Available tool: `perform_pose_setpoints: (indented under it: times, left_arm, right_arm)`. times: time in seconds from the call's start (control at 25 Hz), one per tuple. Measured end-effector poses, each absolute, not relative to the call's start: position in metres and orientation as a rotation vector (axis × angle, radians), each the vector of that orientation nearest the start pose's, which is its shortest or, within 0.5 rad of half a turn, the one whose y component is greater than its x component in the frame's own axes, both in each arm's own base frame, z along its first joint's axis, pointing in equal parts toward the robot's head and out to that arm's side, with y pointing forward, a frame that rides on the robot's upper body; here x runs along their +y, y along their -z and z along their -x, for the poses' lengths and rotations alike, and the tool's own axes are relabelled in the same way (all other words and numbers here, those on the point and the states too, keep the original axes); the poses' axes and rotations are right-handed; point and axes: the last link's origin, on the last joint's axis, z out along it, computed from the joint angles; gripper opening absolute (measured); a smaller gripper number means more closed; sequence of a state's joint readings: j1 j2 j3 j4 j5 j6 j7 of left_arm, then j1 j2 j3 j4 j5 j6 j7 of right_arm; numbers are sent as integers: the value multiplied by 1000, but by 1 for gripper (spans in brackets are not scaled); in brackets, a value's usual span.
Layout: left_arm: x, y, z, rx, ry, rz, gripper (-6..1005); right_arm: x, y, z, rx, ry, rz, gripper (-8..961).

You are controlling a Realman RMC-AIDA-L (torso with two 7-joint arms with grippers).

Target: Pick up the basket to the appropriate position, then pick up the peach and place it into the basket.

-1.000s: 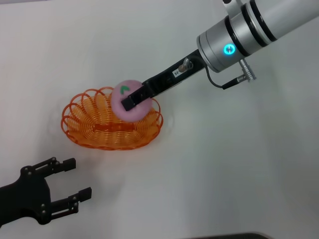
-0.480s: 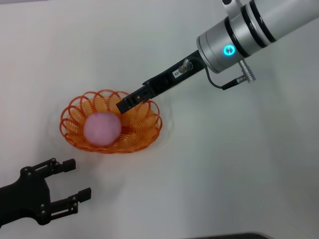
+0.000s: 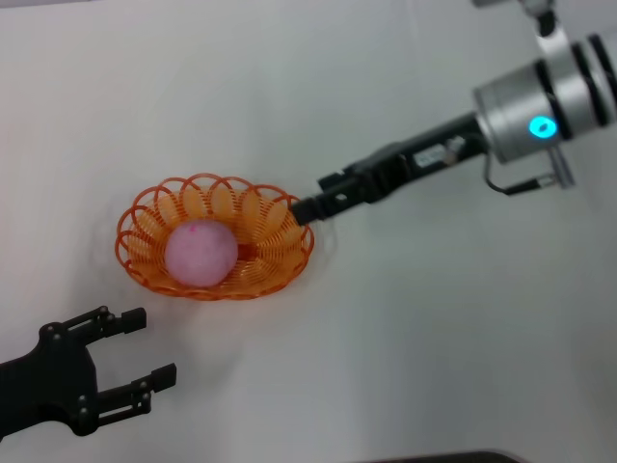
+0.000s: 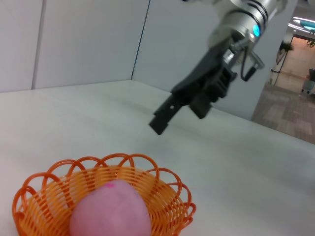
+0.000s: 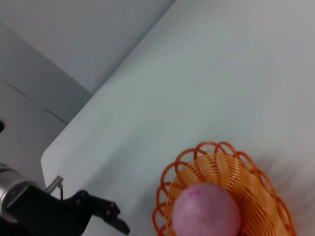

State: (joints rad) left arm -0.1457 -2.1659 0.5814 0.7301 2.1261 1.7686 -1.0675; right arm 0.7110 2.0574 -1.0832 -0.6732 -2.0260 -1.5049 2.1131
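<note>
The orange openwork basket [image 3: 281, 210] stands on the white table, left of centre. The pink peach [image 3: 200, 253] lies inside it, towards its left side. My right gripper [image 3: 307, 207] is open and empty, hanging just off the basket's right rim with its arm reaching in from the upper right. My left gripper [image 3: 151, 345] is open and empty at the near left, in front of the basket. The left wrist view shows the basket [image 4: 147, 160], the peach [image 4: 110, 214] and the right gripper [image 4: 158, 125] above them. The right wrist view shows the basket [image 5: 216, 147], the peach [image 5: 206, 211] and the left gripper [image 5: 106, 216].
The white table [image 3: 434, 338] spreads all around the basket. Its near edge shows as a dark strip at the bottom of the head view. Grey wall panels stand behind the table in the wrist views.
The right gripper let go of the peach, which dropped into the basket. The gripper then drew back to the right, off the basket's rim. The left arm has not moved.
</note>
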Motion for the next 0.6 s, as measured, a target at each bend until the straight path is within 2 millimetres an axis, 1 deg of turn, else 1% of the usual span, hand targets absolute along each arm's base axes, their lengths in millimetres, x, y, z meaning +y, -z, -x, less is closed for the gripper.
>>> perform_pose_setpoints:
  times: [0.12, 0.2, 0.4, 0.6]
  left_arm:
    - [187, 15, 336, -661, 700, 2707, 779]
    - [187, 15, 336, -661, 700, 2707, 779]
    - [186, 16, 336, -667, 704, 2707, 779]
    - [185, 16, 336, -671, 707, 2705, 779]
  right_arm:
    - [340, 37, -217, 1264, -355, 2929, 956]
    - [329, 36, -229, 1211, -361, 2958, 956]
    - [304, 39, -252, 1022, -383, 3026, 956]
    - [287, 42, -270, 905, -383, 3042, 956]
